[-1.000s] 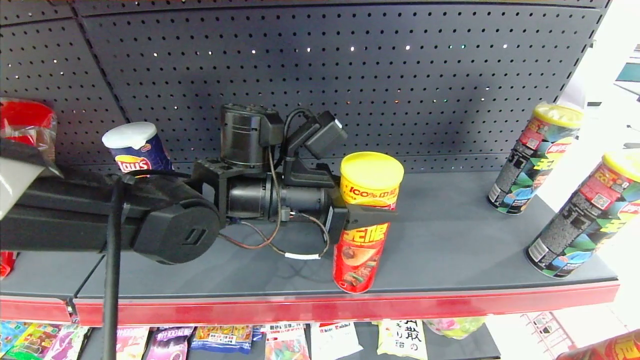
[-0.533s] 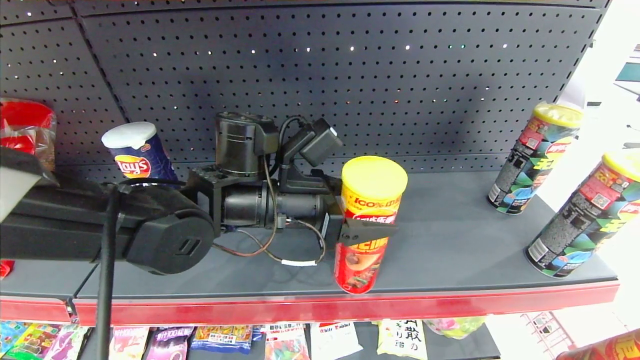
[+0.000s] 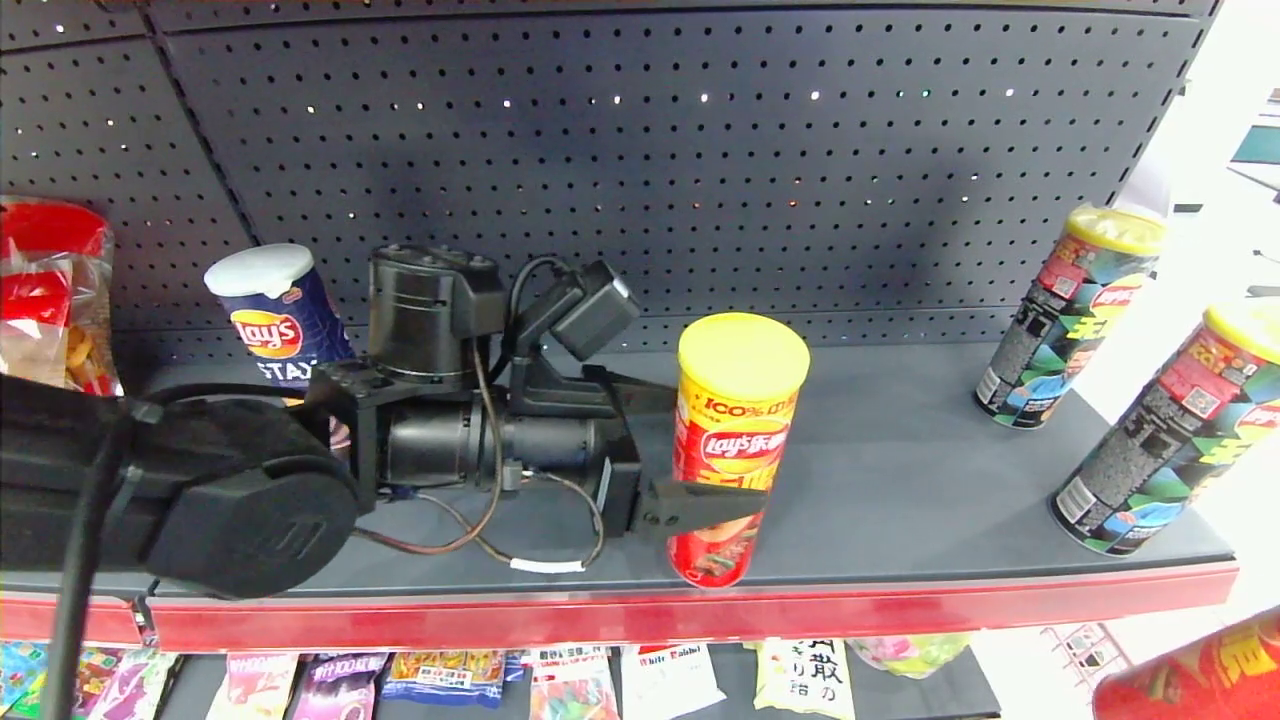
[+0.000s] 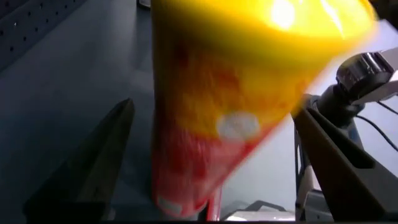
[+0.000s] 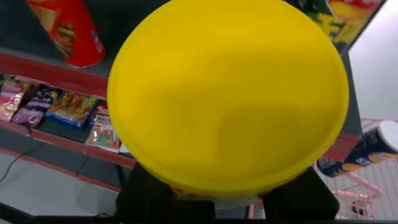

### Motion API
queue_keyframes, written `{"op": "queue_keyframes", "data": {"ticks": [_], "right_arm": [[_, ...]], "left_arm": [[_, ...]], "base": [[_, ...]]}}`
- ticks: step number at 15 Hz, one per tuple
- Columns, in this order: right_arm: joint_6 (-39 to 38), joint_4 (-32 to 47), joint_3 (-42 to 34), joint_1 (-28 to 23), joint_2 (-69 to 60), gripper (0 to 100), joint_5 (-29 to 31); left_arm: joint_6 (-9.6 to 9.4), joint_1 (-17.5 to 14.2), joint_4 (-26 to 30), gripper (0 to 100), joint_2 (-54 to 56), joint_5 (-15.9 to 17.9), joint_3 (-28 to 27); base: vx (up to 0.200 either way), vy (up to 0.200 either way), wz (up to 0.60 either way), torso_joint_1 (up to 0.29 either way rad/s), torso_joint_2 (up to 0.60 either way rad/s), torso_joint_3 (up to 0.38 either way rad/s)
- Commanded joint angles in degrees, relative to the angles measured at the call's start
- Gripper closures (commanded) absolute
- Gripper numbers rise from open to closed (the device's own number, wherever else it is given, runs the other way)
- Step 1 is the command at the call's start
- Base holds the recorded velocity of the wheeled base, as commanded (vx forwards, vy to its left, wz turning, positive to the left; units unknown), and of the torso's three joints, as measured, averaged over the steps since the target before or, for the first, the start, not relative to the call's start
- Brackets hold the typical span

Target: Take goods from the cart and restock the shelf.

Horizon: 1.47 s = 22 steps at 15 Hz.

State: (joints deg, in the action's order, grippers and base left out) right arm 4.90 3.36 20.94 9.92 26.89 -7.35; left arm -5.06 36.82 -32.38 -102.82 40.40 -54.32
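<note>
Partly behind left claw (image 3: 715, 445): red can (image 3: 738, 400)

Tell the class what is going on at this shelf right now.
The left claw sits open around a red chip can that stands upright near the front edge of the shelf. The right claw holds a second yellow-lidded can out in front of the shelf.
</note>
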Motion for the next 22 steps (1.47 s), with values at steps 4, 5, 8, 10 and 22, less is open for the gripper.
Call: {"op": "queue_keyframes", "data": {"ticks": [4, 5, 8, 10, 22], "right_arm": [[0.2, -2.1, 16.8, 7.2, 25.2, 100, -4.2], [0.1, -6.0, 22.1, 9.9, 33.3, 100, -4.2], [0.2, -6.7, 29.3, 13.5, 43.1, 100, -4.2], [0.2, -7.3, 34.1, 13.8, 49.1, 100, -4.2], [0.2, -15.6, 49.9, 16.2, 73.0, 100, -5.8]], "left_arm": [[-0.04, -2.5, 0.0, 0, 10.8, -1.4, 10.8], [-0.04, -2.5, 0.0, 0, 14.9, -3.8, 15.8], [-0.39, -2.4, 0.0, 0, 18.2, -5.2, 19.3], [-0.48, -2.4, 0.4, 0, 19.5, -8.0, 19.6], [0.05, -2.4, 0.4, 0, 22.9, -12.1, 23.5]], "base": [[0.0, 0.0, 0.0, 0.0, 0.0, 0.0], [0.0, 0.0, 0.0, 0.0, 0.0, 0.0], [0.0, 0.0, 0.0, 0.0, 0.0, 0.0], [0.0, 0.0, 0.0, 0.0, 0.0, 0.0], [0.0, 0.0, 0.0, 0.0, 0.0, 0.0]]}}
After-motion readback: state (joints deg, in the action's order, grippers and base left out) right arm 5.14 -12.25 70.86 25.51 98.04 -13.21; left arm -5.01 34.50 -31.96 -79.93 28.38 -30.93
